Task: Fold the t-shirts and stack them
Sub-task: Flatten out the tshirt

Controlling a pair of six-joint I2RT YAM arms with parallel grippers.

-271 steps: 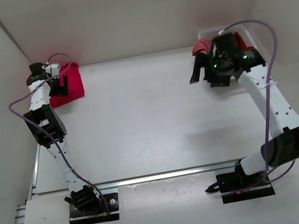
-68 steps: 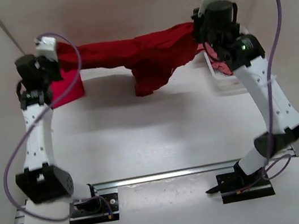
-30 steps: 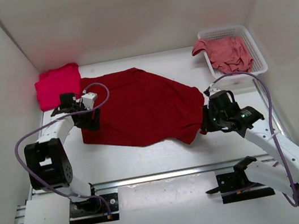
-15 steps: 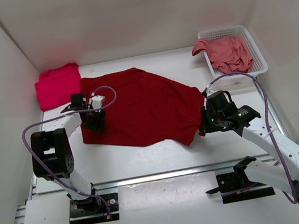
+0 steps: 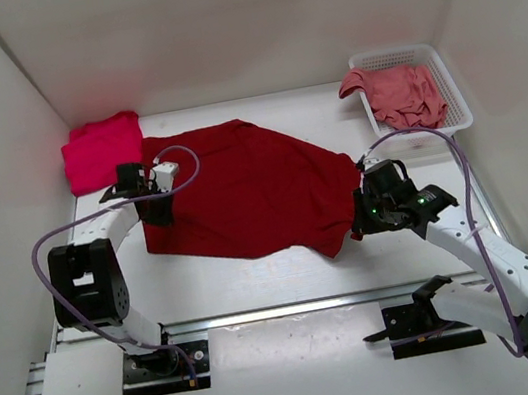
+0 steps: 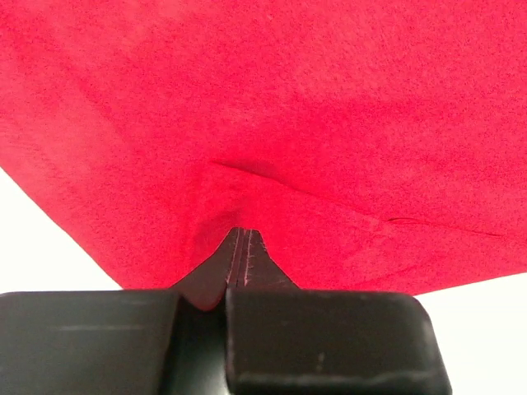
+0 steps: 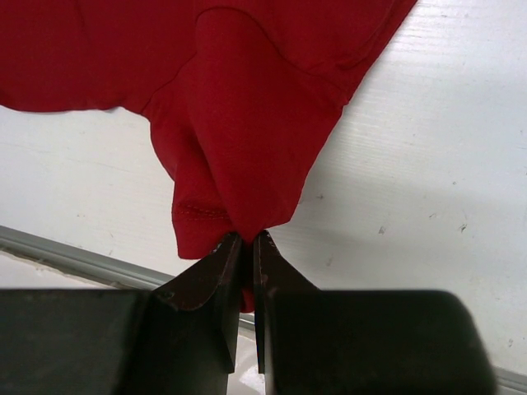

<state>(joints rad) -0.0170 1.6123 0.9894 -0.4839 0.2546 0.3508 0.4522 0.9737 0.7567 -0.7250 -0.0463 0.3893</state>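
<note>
- Pinching a small tuck of cloth, the right claw sits nearest. Its two fingers are pressed almost together on the right-hand corner of the dark red t-shirt.
- Seen from the right wrist, a hemmed fold of that shirt is caught between the claw's tips. The cloth spreads away from them over the white table.
- A little farther back, the left claw rests on the shirt's left edge, closed tight.
- Its wrist view shows the tips of the claw meeting over the red cloth with nothing between them. A shallow crease runs off to the right in the cloth.
- Between the two claws the dark red t-shirt lies spread nearly flat on the table, slanting from far left down to near right.
- At the far left, a bright pink t-shirt lies folded, just beside the dark shirt's far corner.
- At the far right, a white mesh basket holds a pale pink t-shirt, bunched up, with one part draped over the basket's left rim.
</note>
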